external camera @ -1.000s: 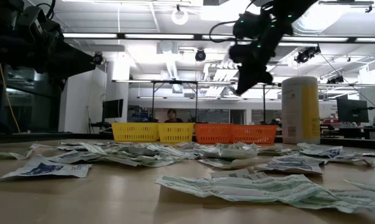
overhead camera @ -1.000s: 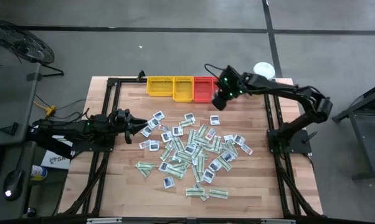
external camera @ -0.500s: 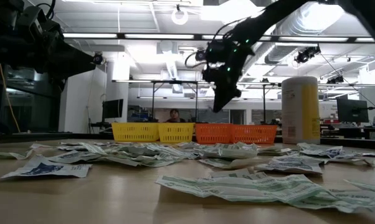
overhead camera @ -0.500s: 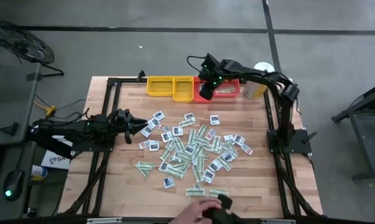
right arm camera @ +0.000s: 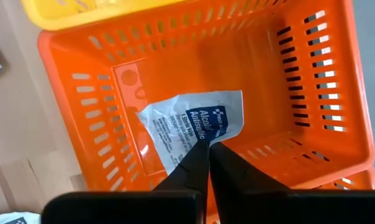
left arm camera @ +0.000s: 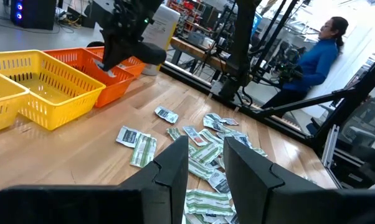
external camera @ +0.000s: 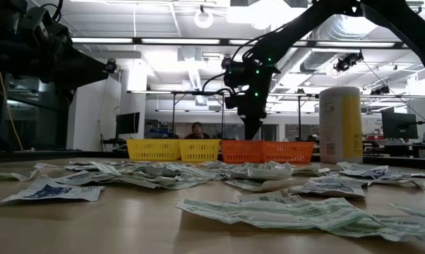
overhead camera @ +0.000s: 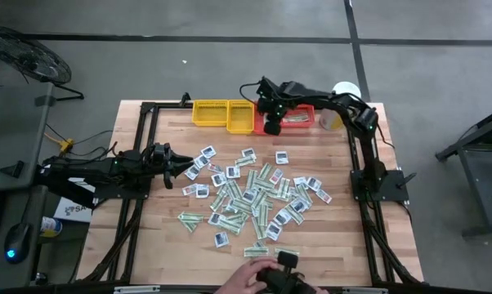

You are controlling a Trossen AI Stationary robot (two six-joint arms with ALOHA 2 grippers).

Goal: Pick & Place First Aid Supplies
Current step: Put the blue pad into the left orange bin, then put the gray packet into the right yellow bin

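The first aid supplies (overhead camera: 254, 196) lie as a loose pile of small paper packets in the table's middle. My right gripper (overhead camera: 272, 124) points down over the left orange tray (right arm camera: 100, 93) at the far edge, shut on a white packet with a blue patch (right arm camera: 200, 121). In the low view its fingertips (external camera: 252, 134) stand just above the tray's rim (external camera: 244, 144). My left gripper (overhead camera: 185, 170) waits level at the table's left, its fingers (left arm camera: 175, 168) apart with nothing between them. My right gripper pinches the white packet by one edge (right arm camera: 189, 148) between its two fingers, coming from above and pointing steeply down. The packet spreads out beyond the fingertips inside the orange tray. Whether it touches the tray's floor, I cannot tell.
Two yellow trays (overhead camera: 225, 114) stand left of the orange ones, with a second orange tray (overhead camera: 299, 117) on the right. A tall white-and-yellow canister (overhead camera: 337, 114) is at the far right. A person's hand (overhead camera: 250, 282) with a dark device is at the near edge.
My right gripper has sunk toward the orange tray, shifted a little toward the table's left and rolled about its wrist, staying shut on the packet. A person's hand has come in at the table's near edge.
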